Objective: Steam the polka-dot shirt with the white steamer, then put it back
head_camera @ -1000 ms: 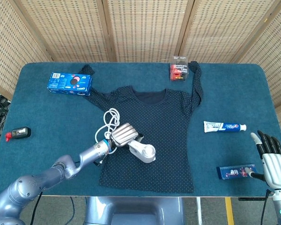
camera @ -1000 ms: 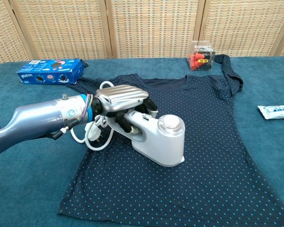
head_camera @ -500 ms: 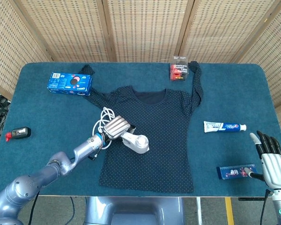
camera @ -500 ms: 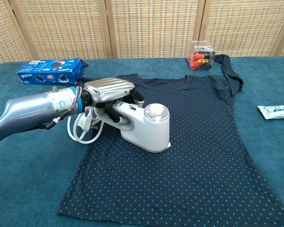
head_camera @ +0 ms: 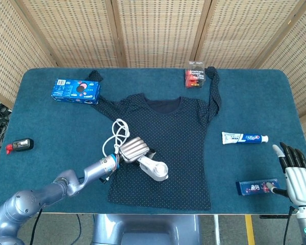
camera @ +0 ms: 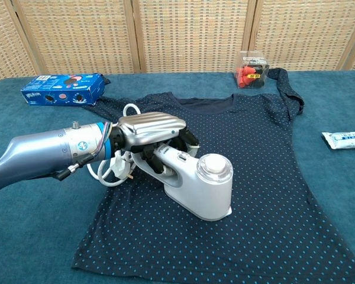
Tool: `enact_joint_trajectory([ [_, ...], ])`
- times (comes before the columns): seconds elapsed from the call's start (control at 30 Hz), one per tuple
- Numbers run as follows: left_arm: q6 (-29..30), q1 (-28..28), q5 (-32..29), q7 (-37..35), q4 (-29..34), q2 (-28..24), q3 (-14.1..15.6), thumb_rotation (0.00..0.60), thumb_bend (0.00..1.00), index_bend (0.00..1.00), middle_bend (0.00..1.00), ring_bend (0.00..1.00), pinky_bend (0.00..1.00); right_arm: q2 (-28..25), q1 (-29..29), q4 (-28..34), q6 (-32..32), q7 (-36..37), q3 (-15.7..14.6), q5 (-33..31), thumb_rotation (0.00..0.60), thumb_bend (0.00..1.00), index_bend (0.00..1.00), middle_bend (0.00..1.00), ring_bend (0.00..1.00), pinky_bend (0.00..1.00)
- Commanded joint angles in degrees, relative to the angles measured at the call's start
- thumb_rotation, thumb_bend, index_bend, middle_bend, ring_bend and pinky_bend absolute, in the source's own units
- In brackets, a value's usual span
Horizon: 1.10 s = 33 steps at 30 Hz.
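My left hand [camera: 149, 131] wraps the handle of the white steamer [camera: 198, 184], its flat head resting on the polka-dot shirt [head_camera: 173, 130] spread across the blue surface [head_camera: 41, 122]. The shirt looks soft and prone to bunching; the steamer rigid and top-heavy, best held by the handle. My right hand [head_camera: 296, 171] waits spread, holding nothing.

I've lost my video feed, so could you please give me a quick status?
Left hand grips white steamer on polka-dot shirt. Right hand open, idle at table edge. Cord coiled beside steamer.
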<state>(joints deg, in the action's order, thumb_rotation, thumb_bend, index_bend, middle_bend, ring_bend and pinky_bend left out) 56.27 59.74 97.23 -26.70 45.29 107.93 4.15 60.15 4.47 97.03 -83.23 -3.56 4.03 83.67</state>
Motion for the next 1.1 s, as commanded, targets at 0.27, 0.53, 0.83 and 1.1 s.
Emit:
enact_joint_trajectory([
  [0.27,1.31,0.54,2.04,0.46,5.27,-0.54,0.95,0.600,0.56,1.00,0.77,0.71,0.87,-0.04,0.02,0.00,0.05,0.03,0.02,-0.04,0.600,0.00,0.05,0.00,0.00,0.00],
  [0.53,1.79,0.46,3.00,1.52,7.75,-1.35,1.63,0.600,0.56,1.00,0.77,0.71,0.87,-0.05,0.07,0.04,0.20,-0.04,-0.05,0.01,0.600,0.00,0.06,0.00,0.00,0.00],
  [0.83,1.40,-0.33,2.42,3.51,6.62,-2.25,1.67,0.600,0.56,1.00,0.77,0.71,0.87,-0.16,-0.01,0.23,-0.05,0.09,-0.11,0.30,0.600,0.00,0.06,0.00,0.00,0.00],
  [1.1,1.62,-2.20,1.31,3.46,5.41,-4.48,2.11,0.600,0.56,1.00,0.77,0.71,0.87,-0.21,-0.03,0.42,-0.14,0.03,-0.23,0.63,0.600,0.00,0.06,0.00,0.00,0.00],
])
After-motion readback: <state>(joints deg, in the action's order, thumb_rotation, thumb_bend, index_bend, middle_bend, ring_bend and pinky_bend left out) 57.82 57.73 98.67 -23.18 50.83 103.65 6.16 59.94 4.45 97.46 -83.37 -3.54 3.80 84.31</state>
